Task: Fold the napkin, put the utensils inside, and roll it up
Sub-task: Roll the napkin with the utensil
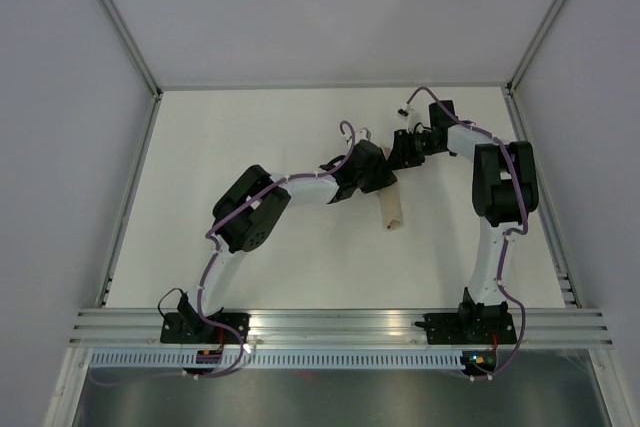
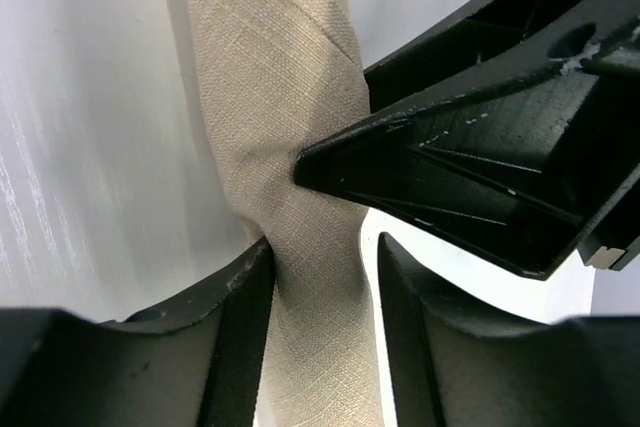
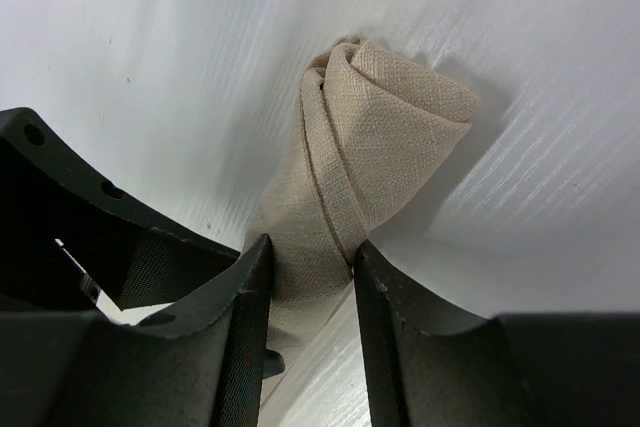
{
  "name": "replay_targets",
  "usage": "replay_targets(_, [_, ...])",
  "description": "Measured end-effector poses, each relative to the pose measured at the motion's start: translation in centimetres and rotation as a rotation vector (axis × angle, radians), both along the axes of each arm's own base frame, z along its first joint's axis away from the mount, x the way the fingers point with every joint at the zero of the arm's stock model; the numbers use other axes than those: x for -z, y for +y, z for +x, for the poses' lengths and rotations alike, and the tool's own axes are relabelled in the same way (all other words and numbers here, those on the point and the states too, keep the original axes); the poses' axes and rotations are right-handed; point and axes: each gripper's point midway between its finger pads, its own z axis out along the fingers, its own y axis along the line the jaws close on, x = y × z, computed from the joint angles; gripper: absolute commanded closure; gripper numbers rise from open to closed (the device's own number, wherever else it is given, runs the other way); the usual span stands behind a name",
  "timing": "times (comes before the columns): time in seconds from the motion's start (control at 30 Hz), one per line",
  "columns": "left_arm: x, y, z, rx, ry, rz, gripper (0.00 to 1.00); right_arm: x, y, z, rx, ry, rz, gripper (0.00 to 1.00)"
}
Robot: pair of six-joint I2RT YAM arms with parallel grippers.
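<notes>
1. Napkin (image 1: 392, 214) lies rolled on the counter (image 1: 250, 137), left tool (image 1: 378, 177) and right tool (image 1: 407, 152) meeting over its far end.
2. Left wrist: left tool (image 2: 320, 332) straddles the roll loosely, a gap beside one finger; right tool presses alongside.
3. Right wrist: right tool (image 3: 305, 292) pinches the roll. A firm pinch should stop layers springing; no utensils show at its open end.
</notes>
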Motion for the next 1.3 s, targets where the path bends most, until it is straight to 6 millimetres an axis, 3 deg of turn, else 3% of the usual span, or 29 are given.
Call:
replay_targets(0.33, [-0.1, 1.4, -0.9, 0.054, -0.030, 0.085, 0.41, -0.3, -0.3, 0.0, 0.030, -0.052, -0.065, 0.61])
replay_targets(0.7, [-1.0, 3.7, -1.7, 0.058, -0.068, 0.169, 0.44, -0.3, -0.2, 0.1, 0.037, -0.059, -0.081, 0.61])
replay_targets(0.87, [-0.1, 4.7, -2.3, 0.053, -0.052, 0.208, 0.46, -0.3, -0.3, 0.3, 0.042, -0.068, -0.089, 0.59])
replay_targets(1.3, [0.5, 5.3, -2.8, 0.058, -0.027, 0.243, 0.47, -0.3, -0.8, 0.6, 0.043, -0.086, -0.110, 0.41])
